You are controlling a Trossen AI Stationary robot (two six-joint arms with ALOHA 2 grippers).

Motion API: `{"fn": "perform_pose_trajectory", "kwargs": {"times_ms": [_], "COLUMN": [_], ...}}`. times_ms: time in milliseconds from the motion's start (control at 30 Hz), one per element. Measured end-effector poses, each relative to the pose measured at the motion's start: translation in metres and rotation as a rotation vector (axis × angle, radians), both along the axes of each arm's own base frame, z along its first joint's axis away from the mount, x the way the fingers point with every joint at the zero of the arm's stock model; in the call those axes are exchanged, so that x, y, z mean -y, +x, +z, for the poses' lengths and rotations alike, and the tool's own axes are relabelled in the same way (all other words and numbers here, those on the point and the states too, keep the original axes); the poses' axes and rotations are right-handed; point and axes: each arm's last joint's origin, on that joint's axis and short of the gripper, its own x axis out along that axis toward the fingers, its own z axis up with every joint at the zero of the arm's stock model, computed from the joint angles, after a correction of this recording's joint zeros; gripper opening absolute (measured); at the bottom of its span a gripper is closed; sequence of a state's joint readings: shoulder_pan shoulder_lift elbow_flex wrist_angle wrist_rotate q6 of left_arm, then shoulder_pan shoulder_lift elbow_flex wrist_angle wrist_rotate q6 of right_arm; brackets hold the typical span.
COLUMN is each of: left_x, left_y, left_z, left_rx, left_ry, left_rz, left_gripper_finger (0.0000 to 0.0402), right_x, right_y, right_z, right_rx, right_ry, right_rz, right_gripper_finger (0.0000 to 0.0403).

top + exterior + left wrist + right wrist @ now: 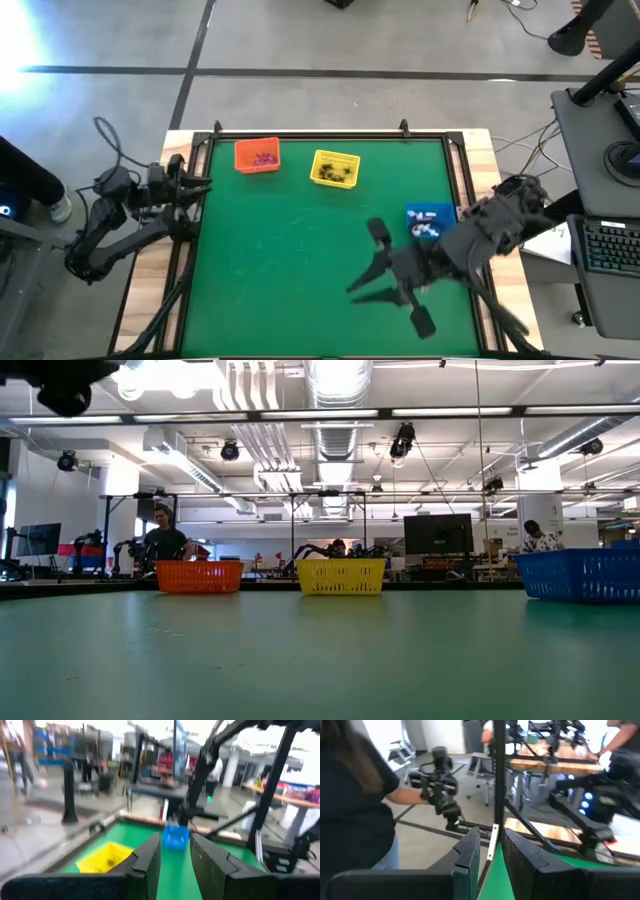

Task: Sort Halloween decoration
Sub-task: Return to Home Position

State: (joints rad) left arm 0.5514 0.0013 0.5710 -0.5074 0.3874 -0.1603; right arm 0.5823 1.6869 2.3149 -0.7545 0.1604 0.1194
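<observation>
Three baskets stand on the green table (300, 250). The orange basket (257, 156) holds purplish trinkets (265, 158), the yellow basket (335, 168) black ones (338, 175), and the blue basket (428, 220) white ones (428, 224). My left gripper (205, 185) sits at the table's left edge, level and pointing across the table. Its fingers (150, 862) stand a little apart with nothing between them. My right gripper (365, 283) hovers high over the table's near right part, close to the blue basket. It is blurred, and its fingers (467, 857) are a little apart and empty.
A wooden frame (480, 160) borders the table. In the low view the orange basket and yellow basket line the far side, and the blue basket is nearer, at the right. A person in a dark top (350, 805) stands beyond the table's edge. A desk with a keyboard (610, 245) is at the right.
</observation>
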Motion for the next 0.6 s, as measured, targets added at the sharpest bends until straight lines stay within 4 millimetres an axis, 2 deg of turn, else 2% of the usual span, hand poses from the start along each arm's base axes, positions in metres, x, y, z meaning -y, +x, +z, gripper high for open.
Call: {"fn": "perform_pose_trajectory", "kwargs": {"times_ms": [200, 433, 600], "left_x": [-0.009, -0.009, -0.012], "left_y": [0.015, 0.013, 0.013], "left_z": [-0.026, -0.02, -0.022], "left_rx": [-0.065, -0.03, -0.03], "left_ry": [-0.083, -0.068, -0.084], "left_rz": [-0.014, 0.019, 0.114], "left_gripper_finger": [0.0088, 0.0088, 0.0088], "right_x": [-0.041, -0.067, -0.074], "right_y": [0.008, 0.012, 0.015], "right_z": [-0.032, -0.079, -0.126], "right_rx": [0.054, 0.148, 0.222], "right_ry": [-0.023, 0.007, 0.069], "right_rz": [0.092, 0.149, 0.201], "right_gripper_finger": [0.0076, 0.0069, 0.007]}}
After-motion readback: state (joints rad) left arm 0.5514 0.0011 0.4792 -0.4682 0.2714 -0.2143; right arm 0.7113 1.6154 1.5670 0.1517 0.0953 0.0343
